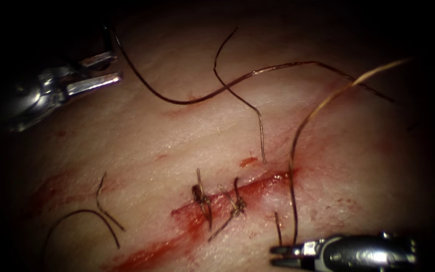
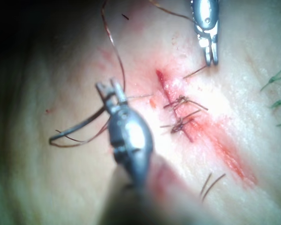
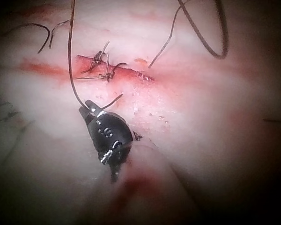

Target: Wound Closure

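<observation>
The tissue's cut (image 1: 258,189) carries two knotted stitches (image 1: 200,196) (image 1: 236,204). At its right end a thread (image 1: 293,211) comes out and runs straight down to my right tool (image 1: 273,256), whose jaws are open beside it; the same gap shows in the right wrist view (image 3: 90,108). My left tool (image 1: 118,66) hovers far to the left of the cut, jaws apart, holding nothing (image 2: 107,86). A long dark strand (image 1: 177,102) curves past its tips. Near the jaws this strand looks thicker and grey (image 2: 79,125); I cannot tell whether that stretch is the needle.
A free thread tail (image 1: 260,136) ends just above the cut beside an orange spot (image 1: 247,161). A short tail (image 1: 278,226) stands by the right tool. Cut ends of thread (image 1: 106,211) lie at lower left. Red fluid (image 1: 142,257) pools along the cut's lower end.
</observation>
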`<control>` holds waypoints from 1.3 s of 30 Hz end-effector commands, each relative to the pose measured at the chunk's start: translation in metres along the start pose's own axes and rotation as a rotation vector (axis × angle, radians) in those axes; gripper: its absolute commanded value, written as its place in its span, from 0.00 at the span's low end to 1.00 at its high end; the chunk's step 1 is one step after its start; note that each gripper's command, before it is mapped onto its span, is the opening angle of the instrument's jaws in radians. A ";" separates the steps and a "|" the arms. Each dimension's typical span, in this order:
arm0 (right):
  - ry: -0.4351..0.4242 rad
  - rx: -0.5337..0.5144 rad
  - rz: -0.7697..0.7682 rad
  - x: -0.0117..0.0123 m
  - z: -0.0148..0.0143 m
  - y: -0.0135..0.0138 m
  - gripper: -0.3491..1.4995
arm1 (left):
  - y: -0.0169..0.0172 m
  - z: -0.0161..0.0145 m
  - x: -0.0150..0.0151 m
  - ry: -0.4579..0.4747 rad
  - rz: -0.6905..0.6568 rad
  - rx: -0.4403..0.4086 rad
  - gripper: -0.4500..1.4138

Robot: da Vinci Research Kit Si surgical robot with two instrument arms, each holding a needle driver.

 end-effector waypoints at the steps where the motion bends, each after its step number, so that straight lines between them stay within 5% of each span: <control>1: -0.005 0.019 0.000 0.0003 0.0012 -0.0020 0.00 | 0.0003 0.0006 -0.0006 -0.001 -0.001 -0.002 0.00; 14: 0.029 0.070 0.013 0.0030 -0.0004 -0.0063 0.00 | 0.0004 0.0009 -0.0006 0.001 0.001 -0.006 0.00; 23: -0.006 0.026 -0.009 0.0038 -0.0028 -0.0057 0.00 | 0.0005 0.0011 -0.0006 0.000 0.001 -0.009 0.00; 24: -0.009 0.029 -0.026 0.0036 -0.0032 -0.0057 0.04 | 0.0005 0.0011 -0.0006 0.000 0.001 -0.009 0.00; 27: 0.003 -0.023 -0.057 0.0031 -0.0041 -0.0051 0.83 | 0.0006 0.0011 -0.0006 0.000 0.001 -0.008 0.00; 28: 0.002 -0.097 -0.067 0.0024 -0.0052 -0.0045 0.95 | 0.0005 0.0011 -0.0006 0.000 0.001 -0.008 0.00; 35: 0.051 -0.154 -0.018 -0.0012 -0.0121 0.0003 0.99 | 0.0005 0.0011 -0.0006 0.000 0.001 -0.008 0.00; 39: 0.099 -0.165 0.008 -0.0021 -0.0112 0.0040 0.99 | 0.0007 0.0014 -0.0007 0.001 0.002 -0.008 0.00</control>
